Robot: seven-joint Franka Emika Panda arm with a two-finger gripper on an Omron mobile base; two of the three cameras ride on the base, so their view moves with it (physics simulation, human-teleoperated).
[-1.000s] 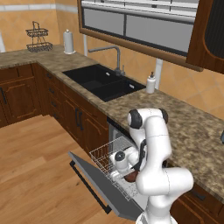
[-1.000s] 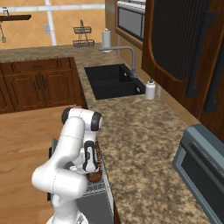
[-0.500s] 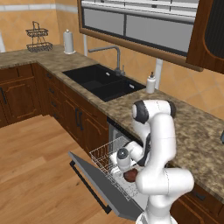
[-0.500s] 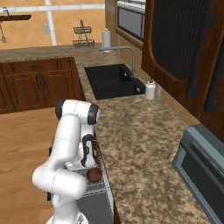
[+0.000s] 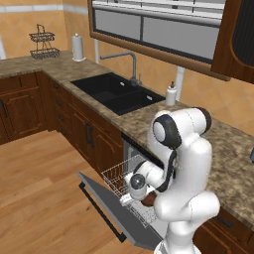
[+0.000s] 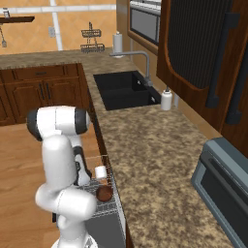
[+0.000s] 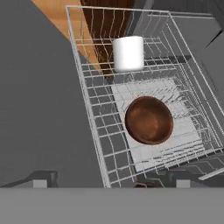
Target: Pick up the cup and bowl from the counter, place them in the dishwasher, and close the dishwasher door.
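Dishwasher door (image 5: 106, 211) down, flat and grey, dark bar handle along its outer edge. White wire rack (image 7: 89, 105) pulled out over it.

Bowl (image 7: 149, 120) sits upright on the rack floor, dark reddish-brown, glossy, mouth up. In the right base view it (image 6: 103, 193) lies at the rack's near end, just under the table edge.

Cup (image 7: 128, 53) lies on the rack near one corner, white, apart from the bowl with a few wires between them. Seen (image 6: 100, 171) from the right base camera as a small white cylinder beside the arm. Whether it stands or lies on its side is hard to judge from here; the hand view suggests on its side.

Claw (image 7: 111, 183) hangs above the rack, fingers spread wide, nothing between them. Tips low in the hand view, clear of both the bowl and the cup.

Table (image 6: 155, 160), speckled brown-grey, runs past the black sink (image 5: 116, 92); white soap bottle (image 5: 171, 94) stands behind it.
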